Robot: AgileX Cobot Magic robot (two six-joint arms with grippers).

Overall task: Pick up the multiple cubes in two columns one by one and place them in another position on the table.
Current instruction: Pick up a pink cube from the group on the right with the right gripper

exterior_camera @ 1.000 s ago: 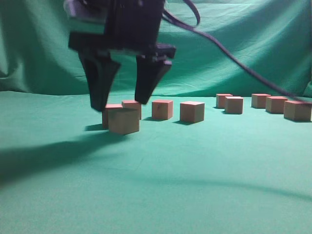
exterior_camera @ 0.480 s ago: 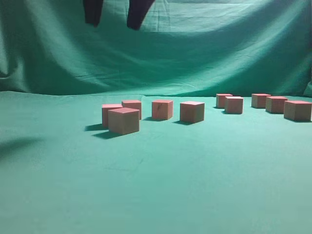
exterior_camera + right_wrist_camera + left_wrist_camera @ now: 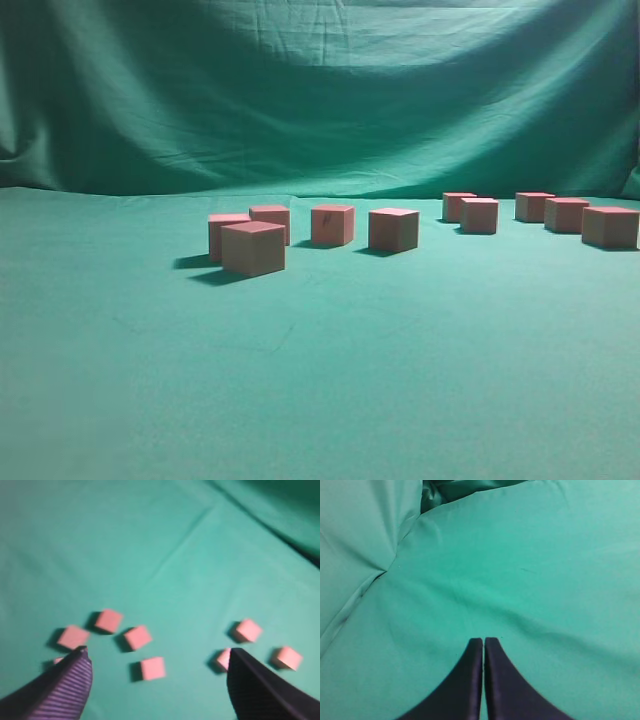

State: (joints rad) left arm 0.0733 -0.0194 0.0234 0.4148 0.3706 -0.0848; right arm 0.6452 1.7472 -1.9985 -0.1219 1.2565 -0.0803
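Note:
Several pinkish-tan cubes stand on the green table (image 3: 320, 380). A left group has a front cube (image 3: 253, 248) with others behind and beside it, such as one cube (image 3: 393, 229). A right group (image 3: 530, 213) stands farther back. No gripper shows in the exterior view. My right gripper (image 3: 157, 652) is open and empty, high above the cubes (image 3: 152, 668). My left gripper (image 3: 483, 641) is shut and empty over bare cloth.
The green cloth backdrop (image 3: 320, 90) hangs behind the table. The left wrist view shows folds where the cloth meets the backdrop (image 3: 385, 570). Bare cloth fills the table's front half.
The open gripper that hung over the left group of cubes has risen and left the exterior view. The cubes have not moved.

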